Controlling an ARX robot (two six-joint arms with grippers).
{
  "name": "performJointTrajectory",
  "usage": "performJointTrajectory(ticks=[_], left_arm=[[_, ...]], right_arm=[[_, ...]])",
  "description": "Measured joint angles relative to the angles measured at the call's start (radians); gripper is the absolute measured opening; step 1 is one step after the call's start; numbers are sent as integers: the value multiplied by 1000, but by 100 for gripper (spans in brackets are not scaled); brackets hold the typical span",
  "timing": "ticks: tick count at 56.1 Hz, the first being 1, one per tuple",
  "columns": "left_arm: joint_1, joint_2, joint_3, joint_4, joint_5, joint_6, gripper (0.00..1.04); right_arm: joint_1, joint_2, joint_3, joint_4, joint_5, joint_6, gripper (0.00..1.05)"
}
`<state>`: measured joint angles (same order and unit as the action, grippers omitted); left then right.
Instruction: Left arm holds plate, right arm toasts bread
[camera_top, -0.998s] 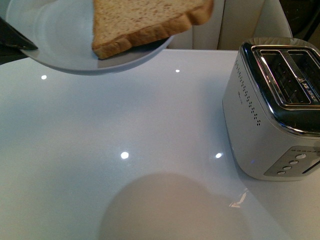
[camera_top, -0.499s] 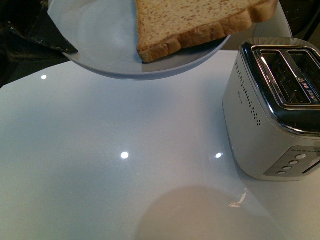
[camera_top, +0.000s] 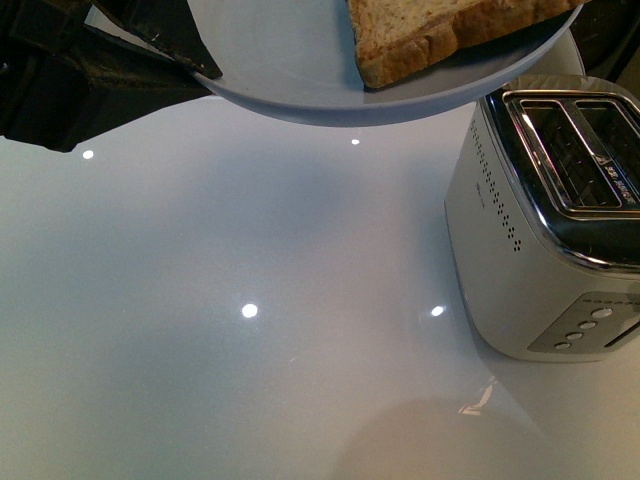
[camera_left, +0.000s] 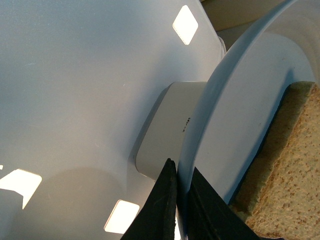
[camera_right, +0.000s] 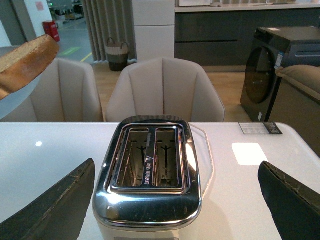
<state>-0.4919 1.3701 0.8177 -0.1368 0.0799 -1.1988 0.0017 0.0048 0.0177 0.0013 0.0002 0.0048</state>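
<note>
Glossy white table before cream chairs, with a chrome two-slot toaster standing at its right. Raised over the far edge, just left of the toaster: pale blue-grey plate, rim pinched tight by the left gripper, bread lying on its right half. Near the toaster, right gripper spread wide, holding nothing.
</note>
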Motion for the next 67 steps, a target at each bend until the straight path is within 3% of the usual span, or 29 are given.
performJointTrajectory(ticks=[32, 38, 43, 56, 67], left_arm=[[0, 0, 0, 0, 0, -3, 3], [0, 0, 0, 0, -2, -3, 3], [-3, -1, 1, 0, 3, -3, 3], [-3, -1, 1, 0, 2, -3, 3], [-3, -1, 1, 0, 0, -3, 3]], right_arm=[[0, 0, 0, 0, -1, 0, 96], [-25, 199, 134, -323, -121, 124, 96], [-24, 327, 181, -430, -137, 198, 96], [-10, 573, 317, -267, -187, 338, 96], [87, 837, 469, -78, -302, 560, 96]])
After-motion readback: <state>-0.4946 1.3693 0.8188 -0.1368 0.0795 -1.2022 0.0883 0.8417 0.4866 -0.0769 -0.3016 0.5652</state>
